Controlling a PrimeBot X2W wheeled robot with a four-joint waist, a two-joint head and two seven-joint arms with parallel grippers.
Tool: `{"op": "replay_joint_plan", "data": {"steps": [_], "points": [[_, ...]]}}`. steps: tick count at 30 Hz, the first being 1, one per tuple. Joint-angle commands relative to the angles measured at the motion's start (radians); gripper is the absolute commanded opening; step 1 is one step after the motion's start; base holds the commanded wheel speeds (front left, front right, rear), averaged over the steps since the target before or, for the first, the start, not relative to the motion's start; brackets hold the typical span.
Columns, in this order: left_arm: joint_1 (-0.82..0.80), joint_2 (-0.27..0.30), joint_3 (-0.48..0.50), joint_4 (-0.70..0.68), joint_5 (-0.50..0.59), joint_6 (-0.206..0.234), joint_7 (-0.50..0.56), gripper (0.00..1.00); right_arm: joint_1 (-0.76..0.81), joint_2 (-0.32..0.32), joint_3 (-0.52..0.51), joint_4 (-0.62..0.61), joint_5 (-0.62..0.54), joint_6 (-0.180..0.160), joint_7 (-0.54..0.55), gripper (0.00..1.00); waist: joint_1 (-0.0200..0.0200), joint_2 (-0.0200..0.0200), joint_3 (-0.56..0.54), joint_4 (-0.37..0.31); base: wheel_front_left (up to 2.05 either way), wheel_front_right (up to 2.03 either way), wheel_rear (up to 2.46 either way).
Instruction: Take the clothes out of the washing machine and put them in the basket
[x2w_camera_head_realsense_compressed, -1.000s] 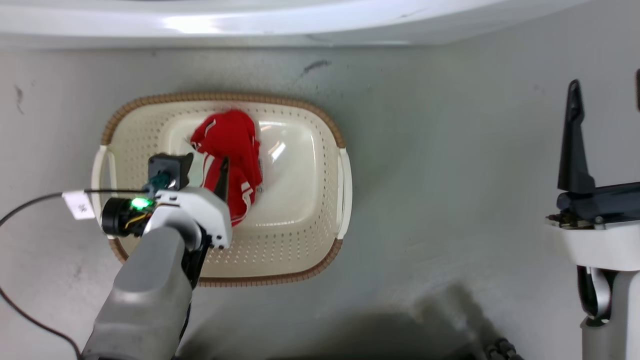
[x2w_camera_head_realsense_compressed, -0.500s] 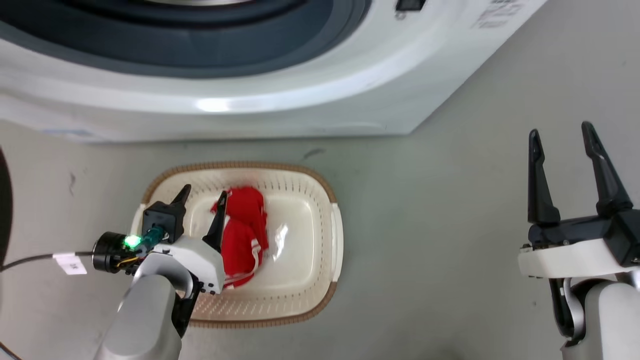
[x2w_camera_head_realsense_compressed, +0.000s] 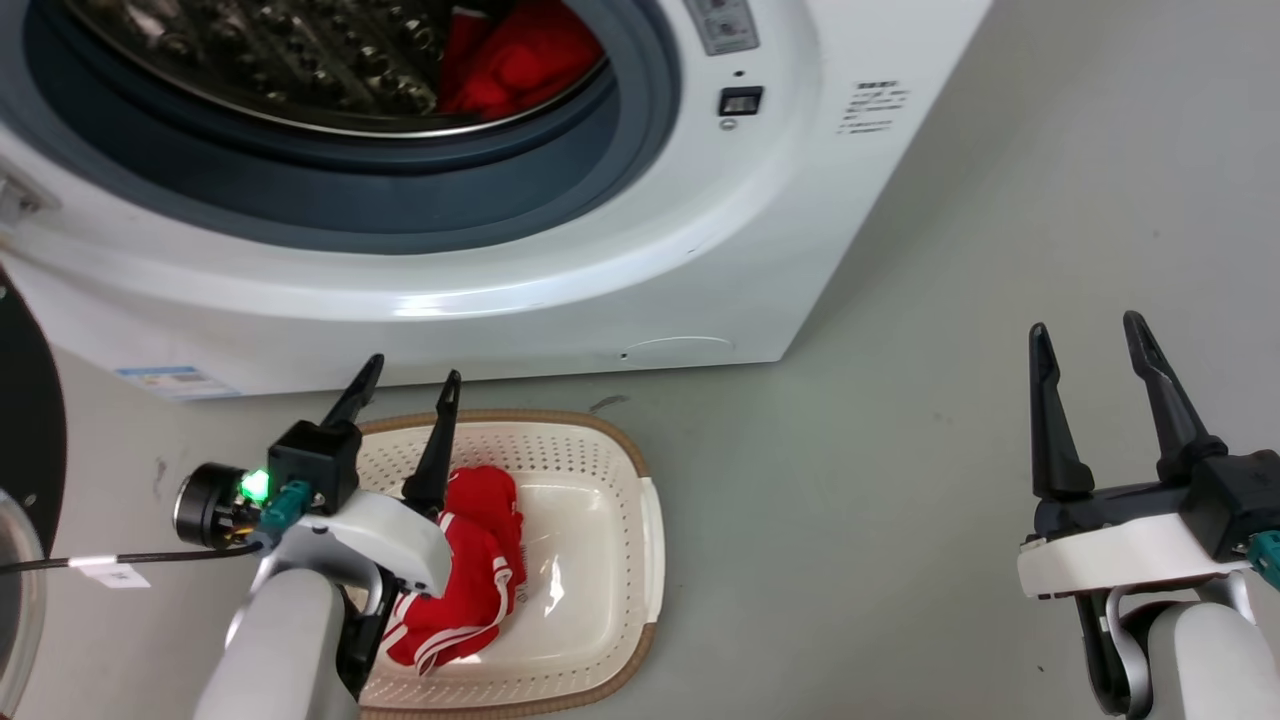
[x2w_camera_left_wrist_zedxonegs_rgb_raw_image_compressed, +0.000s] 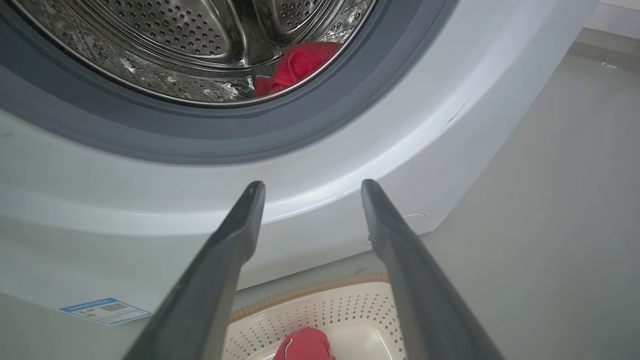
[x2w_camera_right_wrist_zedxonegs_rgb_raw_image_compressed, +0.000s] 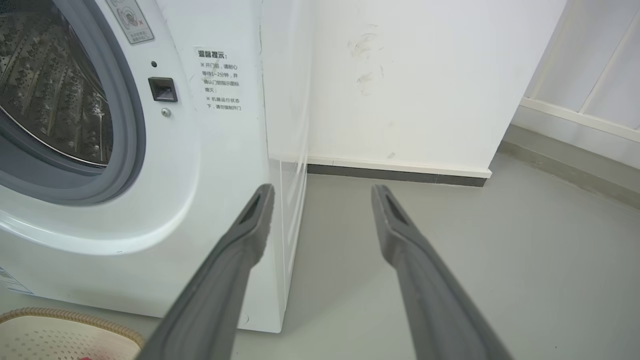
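1. You're on a bare grey floor (x2w_camera_head_realsense_compressed: 900, 450). The washing machine (x2w_camera_head_realsense_compressed: 600, 270) has a white wall (x2w_camera_right_wrist_zedxonegs_rgb_raw_image_compressed: 400, 75) and a dark skirting strip (x2w_camera_right_wrist_zedxonegs_rgb_raw_image_compressed: 395, 176) beyond it.
2. The basket (x2w_camera_head_realsense_compressed: 645, 520) sits on the floor just before the machine, with clothes (x2w_camera_head_realsense_compressed: 480, 570) at its left side. More red fabric (x2w_camera_head_realsense_compressed: 520, 60) lies in the drum (x2w_camera_head_realsense_compressed: 300, 60).
3. Your left gripper (x2w_camera_head_realsense_compressed: 415, 367) hangs over the basket's left edge and your right gripper (x2w_camera_head_realsense_compressed: 1085, 322) is well apart from it. Both are spread and hold nothing.
4. The door (x2w_camera_head_realsense_compressed: 25, 430) is cut off at the left edge, and the left arm (x2w_camera_head_realsense_compressed: 290, 640) hides part of the bundle.

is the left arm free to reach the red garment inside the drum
Probably yes: the left gripper is open above the basket, facing the open washing machine, with nothing between it and the red garment in the drum.
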Motion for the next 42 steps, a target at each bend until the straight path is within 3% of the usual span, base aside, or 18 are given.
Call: {"op": "replay_joint_plan", "data": {"steps": [1, 7, 10, 22, 23, 27, 31, 35, 42], "points": [[-0.008, 0.003, -0.001, -0.009, -0.012, -0.004, -0.002, 1.0, 0.008, 0.0, 0.002, 0.005, 0.007, -0.001, -0.002, 1.0, 0.0003, 0.0, -0.008, -0.015, 0.0, 0.0, 0.0], [-0.121, 0.075, -0.051, 0.004, -0.05, -0.006, -0.002, 1.0, -0.003, 0.0, 0.016, 0.007, 0.032, -0.001, -0.002, 1.0, 0.0003, 0.0, 0.025, -0.072, 0.0, 0.0, 0.0], [-0.218, 0.13, -0.086, 0.034, -0.088, -0.005, 0.058, 1.0, -0.013, 0.0, 0.022, 0.005, 0.053, -0.001, -0.002, 1.0, 0.0003, 0.0, 0.058, -0.109, 0.0, 0.0, 0.0], [-0.734, 0.317, -0.172, 0.17, -0.205, -0.005, 0.53, 1.0, -0.064, 0.0, 0.039, -0.021, 0.143, -0.001, -0.002, 1.0, 0.0003, 0.0, 0.263, -0.246, 0.0, 0.0, 0.0], [-0.852, 0.351, -0.189, 0.211, -0.247, -0.006, 0.667, 1.0, -0.073, 0.001, 0.059, -0.028, 0.17, -0.001, -0.002, 1.0, 0.0003, 0.0, 0.313, -0.288, 0.0, 0.0, 0.0], [-0.983, 0.399, -0.194, 0.239, -0.281, -0.006, 0.82, 1.0, -0.085, 0.001, 0.094, -0.037, 0.206, -0.001, -0.002, 1.0, 0.0003, 0.0, 0.372, -0.346, 0.0, 0.0, 0.0], [-1.076, 0.418, -0.192, 0.291, -0.292, 0.0, 0.943, 1.0, -0.081, 0.001, 0.125, -0.04, 0.237, -0.001, -0.002, 1.0, 0.0003, 0.0, 0.409, -0.397, 0.0, 0.0, 0.0], [-1.131, 0.409, -0.197, 0.352, -0.301, 0.017, 1.033, 1.0, -0.053, 0.001, 0.122, -0.048, 0.249, -0.001, -0.002, 1.0, 0.0003, 0.0, 0.422, -0.405, 0.0, 0.0, 0.0], [-1.17, 0.411, -0.23, 0.431, -0.273, 0.033, 1.088, 1.0, -0.026, 0.001, 0.122, -0.061, 0.26, -0.001, -0.002, 1.0, 0.0003, 0.0, 0.444, -0.405, 0.0, 0.0, 0.0]]}}
